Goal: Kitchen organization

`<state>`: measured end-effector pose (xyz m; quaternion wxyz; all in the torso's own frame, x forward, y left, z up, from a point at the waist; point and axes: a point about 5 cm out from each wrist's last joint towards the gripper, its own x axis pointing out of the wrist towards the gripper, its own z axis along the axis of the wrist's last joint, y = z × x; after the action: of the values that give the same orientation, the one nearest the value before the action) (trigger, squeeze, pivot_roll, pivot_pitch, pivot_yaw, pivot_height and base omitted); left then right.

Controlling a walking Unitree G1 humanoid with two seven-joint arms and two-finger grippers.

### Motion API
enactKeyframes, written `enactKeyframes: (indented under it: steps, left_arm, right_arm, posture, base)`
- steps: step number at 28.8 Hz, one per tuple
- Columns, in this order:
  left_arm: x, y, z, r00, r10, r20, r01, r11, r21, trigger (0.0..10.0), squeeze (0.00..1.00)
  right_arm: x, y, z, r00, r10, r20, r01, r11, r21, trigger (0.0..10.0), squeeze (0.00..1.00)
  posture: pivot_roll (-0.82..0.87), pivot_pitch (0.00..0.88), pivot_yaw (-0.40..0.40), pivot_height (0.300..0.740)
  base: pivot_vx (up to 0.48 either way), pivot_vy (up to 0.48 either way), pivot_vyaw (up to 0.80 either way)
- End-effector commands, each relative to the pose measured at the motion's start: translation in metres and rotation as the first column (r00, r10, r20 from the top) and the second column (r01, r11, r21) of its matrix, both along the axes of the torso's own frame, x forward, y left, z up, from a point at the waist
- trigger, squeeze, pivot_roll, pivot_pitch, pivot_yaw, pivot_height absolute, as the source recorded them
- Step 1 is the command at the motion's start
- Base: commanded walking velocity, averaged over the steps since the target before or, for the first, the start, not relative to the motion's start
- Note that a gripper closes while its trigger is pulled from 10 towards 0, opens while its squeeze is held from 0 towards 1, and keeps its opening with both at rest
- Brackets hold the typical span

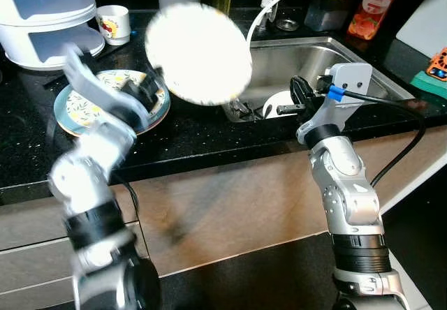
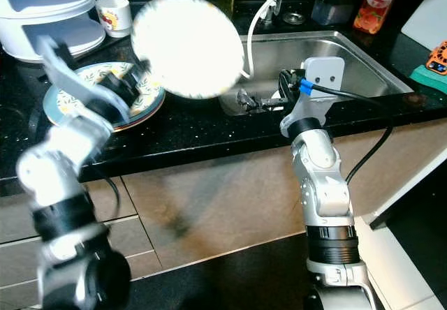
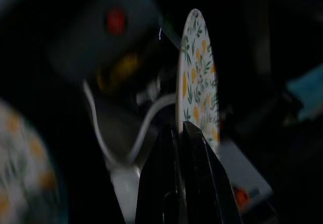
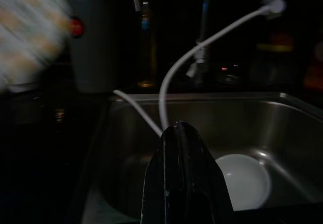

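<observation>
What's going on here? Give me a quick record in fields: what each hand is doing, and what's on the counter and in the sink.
left hand: shut on the rim of a flowered plate, held up over the counter, blurred
right hand: shut, empty, at the sink's front edge
counter: black; another flowered plate lies flat on it; a mug and a white appliance stand behind
sink: steel; a white dish lies in it; a white hose hangs down into it

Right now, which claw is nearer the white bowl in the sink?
Right. The right claw hovers at the sink's edge just above the white bowl; the left claw holds a plate over the counter.
</observation>
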<state>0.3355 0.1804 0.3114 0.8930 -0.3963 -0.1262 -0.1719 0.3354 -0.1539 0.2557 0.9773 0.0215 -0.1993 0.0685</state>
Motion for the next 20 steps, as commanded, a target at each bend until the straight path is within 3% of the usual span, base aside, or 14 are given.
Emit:
enactKeyframes:
  steps: [1, 2, 4, 5, 7, 10, 14, 18, 20]
  left_arm:
    - [0.003, 0.006, -0.004, 1.0, 0.015, -0.024, -0.015, 1.0, 0.01, 10.0, 0.0]
    - [0.003, 0.012, -0.001, 0.998, 0.052, -0.019, -0.049, 0.988, 0.149, 10.0, 0.0]
    - [-0.001, 0.018, -0.004, 0.996, 0.076, -0.038, -0.059, 0.94, 0.336, 10.0, 0.0]
    - [-0.003, 0.021, -0.006, 0.995, 0.092, -0.043, -0.066, 0.911, 0.408, 10.0, 0.0]
    - [-0.011, 0.026, -0.009, 0.996, 0.06, -0.071, -0.021, 0.889, 0.457, 10.0, 0.0]
    - [-0.019, 0.027, -0.01, 0.997, 0.024, -0.075, 0.014, 0.887, 0.462, 10.0, 0.0]
    - [-0.024, 0.027, -0.005, 0.999, 0.026, -0.028, -0.013, 0.922, 0.388, 10.0, 0.0]
    - [-0.023, 0.029, 0.004, 0.992, 0.095, 0.079, -0.116, 0.936, 0.332, 10.0, 0.0]
    - [-0.022, 0.032, 0.007, 0.982, 0.153, 0.112, -0.182, 0.921, 0.344, 10.0, 0.0]
  right_arm:
    - [0.001, -0.001, 0.001, 1.0, -0.005, 0.003, 0.005, 1.0, 0.003, 10.0, 0.0]
    - [0.001, -0.002, 0.001, 1.0, -0.01, 0.005, 0.01, 1.0, 0.006, 10.0, 0.0]
    - [0.0, -0.004, 0.002, 1.0, -0.027, 0.006, 0.027, 1.0, 0.007, 10.0, 0.0]
    - [0.0, -0.006, 0.002, 0.999, -0.036, 0.005, 0.036, 0.999, 0.009, 10.0, 0.0]
    - [-0.001, -0.011, 0.0, 0.998, -0.058, -0.001, 0.058, 0.998, 0.01, 10.0, 0.0]
    - [-0.001, -0.015, -0.001, 0.997, -0.079, -0.003, 0.079, 0.997, 0.015, 10.0, 0.0]
    - [-0.003, -0.016, 0.002, 0.996, -0.086, 0.024, 0.085, 0.996, 0.026, 10.0, 0.0]
    - [-0.004, -0.015, 0.007, 0.994, -0.088, 0.069, 0.084, 0.995, 0.063, 10.0, 0.0]
    - [-0.003, -0.017, 0.01, 0.991, -0.104, 0.087, 0.098, 0.993, 0.07, 10.0, 0.0]
  posture:
    - [0.13, 0.056, -0.032, 0.74]
    - [0.13, 0.059, -0.03, 0.74]
    - [0.13, 0.065, -0.026, 0.74]
    - [0.13, 0.065, -0.026, 0.74]
    - [0.14, 0.072, -0.022, 0.74]
    - [0.14, 0.074, -0.02, 0.74]
    - [0.15, 0.074, -0.019, 0.74]
    - [0.15, 0.069, -0.027, 0.74]
    - [0.14, 0.069, -0.031, 0.74]
  base:
    - [0.0, 0.0, 0.0]
    - [0.0, 0.0, 0.0]
    - [0.0, 0.0, 0.0]
    - [0.0, 0.0, 0.0]
    - [0.0, 0.0, 0.0]
    - [0.0, 0.0, 0.0]
    - [0.0, 0.0, 0.0]
    - [0.0, 0.0, 0.0]
    - [0.0, 0.0, 0.0]
